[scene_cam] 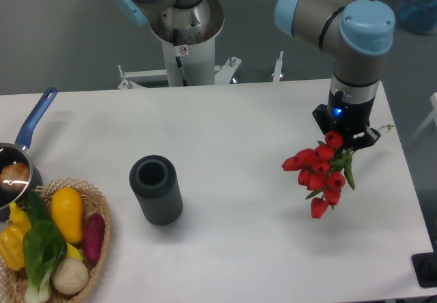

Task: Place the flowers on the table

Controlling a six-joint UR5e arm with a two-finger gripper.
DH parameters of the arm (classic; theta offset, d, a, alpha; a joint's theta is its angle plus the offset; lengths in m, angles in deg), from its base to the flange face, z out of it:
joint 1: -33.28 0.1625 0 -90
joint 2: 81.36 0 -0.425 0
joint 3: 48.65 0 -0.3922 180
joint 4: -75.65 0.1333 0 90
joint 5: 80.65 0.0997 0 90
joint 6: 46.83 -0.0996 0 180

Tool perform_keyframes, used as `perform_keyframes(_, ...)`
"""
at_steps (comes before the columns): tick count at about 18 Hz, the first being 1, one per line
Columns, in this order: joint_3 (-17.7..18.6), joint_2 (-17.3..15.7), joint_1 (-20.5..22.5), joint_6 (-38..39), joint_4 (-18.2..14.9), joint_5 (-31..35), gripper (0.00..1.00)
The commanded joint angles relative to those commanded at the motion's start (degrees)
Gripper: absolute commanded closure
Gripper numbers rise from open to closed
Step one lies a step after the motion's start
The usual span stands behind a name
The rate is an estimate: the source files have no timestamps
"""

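A bunch of red tulips (318,172) with green leaves hangs head-down from my gripper (345,138) at the right side of the white table (239,125). The gripper is shut on the stems; its fingers are mostly hidden under the wrist. The blooms hang above the table and cast a shadow on it below. A dark grey cylindrical vase (156,189) stands upright and empty at centre left, well apart from the flowers.
A wicker basket (102,245) with vegetables sits at the front left corner. A pot with a blue handle (27,129) is at the left edge. The table's right edge is close to the flowers.
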Motion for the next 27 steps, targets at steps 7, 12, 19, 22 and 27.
perform_keyframes(7,0.7,0.0,-2.2,0.6,-0.6,0.6,0.97)
perform_keyframes(12,5.0,-0.1,-4.7,1.1,-0.4,1.8,0.97)
perform_keyframes(19,8.6,0.2,-6.5,2.1,-0.4,1.8,0.66)
perform_keyframes(22,8.9,0.1,-6.6,2.2,-0.4,1.8,0.38)
perform_keyframes(27,8.9,-0.1,-6.3,2.1,-0.1,1.5,0.0)
